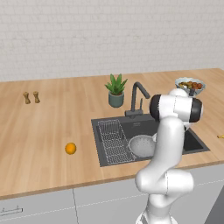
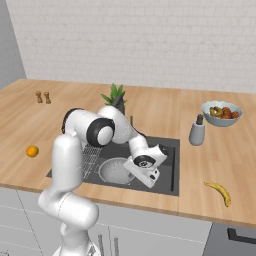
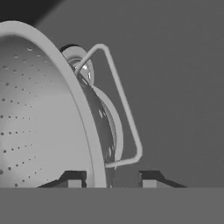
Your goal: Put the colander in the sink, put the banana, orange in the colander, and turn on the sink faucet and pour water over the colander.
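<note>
The silver perforated colander [image 1: 141, 145] [image 2: 116, 171] sits in the dark sink [image 1: 131, 127] [image 2: 168, 161], to the right of the wire rack. In the hand view my gripper [image 3: 112, 181] is open, its fingertips [image 3: 74, 179] astride the colander [image 3: 43, 122] rim and wire side handle with small gaps on both sides. My gripper [image 2: 139, 176] reaches down at the colander's right edge. The orange [image 1: 70, 148] [image 2: 32, 151] lies on the counter left of the sink. The banana [image 2: 220, 192] lies on the counter to the sink's right. The faucet [image 1: 138, 98] stands behind the basin; no water runs.
A potted plant [image 1: 116, 92] stands beside the faucet. A white bowl of fruit [image 1: 190, 84] [image 2: 222, 112] and a grey bottle [image 2: 197, 131] stand at the back right. Two small shakers [image 1: 31, 97] stand at the far left. The wire rack [image 1: 113, 140] fills the sink's left part.
</note>
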